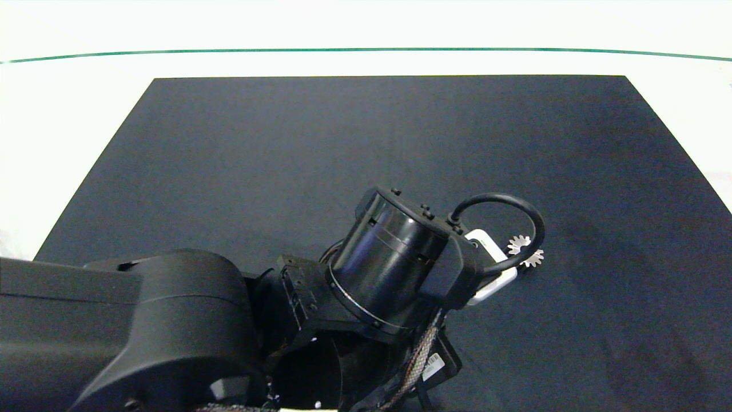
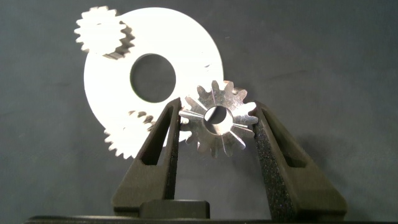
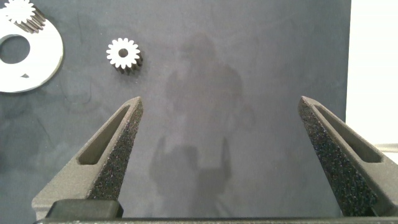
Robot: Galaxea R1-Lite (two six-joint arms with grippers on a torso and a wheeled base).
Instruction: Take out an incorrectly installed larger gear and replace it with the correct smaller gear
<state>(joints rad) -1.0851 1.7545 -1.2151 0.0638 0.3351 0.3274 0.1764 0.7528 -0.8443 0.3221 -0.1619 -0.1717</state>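
Silver metal, star-toothed and dark on its flanks, the larger gear [image 2: 217, 119] sits directly between the two fingers of your left end effector [image 2: 217, 127], which pinches it across its teeth, one pad on each side. Its flat face and small centre hole look straight up at the wrist camera, so its axis runs along the approach line of the end effector, and a straight pull along that axis looks like the clean way off. It stands at the edge of the white disc [image 2: 151, 79], where two silver-faced gears, one at the far rim [image 2: 99, 30] and one at the near rim [image 2: 127, 134], stay seated. In the head view, the left arm [image 1: 389, 263] covers this assembly.

The smaller gear [image 3: 123, 54] lies flat on the dark mat [image 1: 366, 143] covering the surface, well apart from the right end effector [image 3: 222, 134], whose fingers are spread wide over bare mat. That gear lies ahead of the right fingers and off to one side, towards the disc, so the right arm looks nearer for picking it up.
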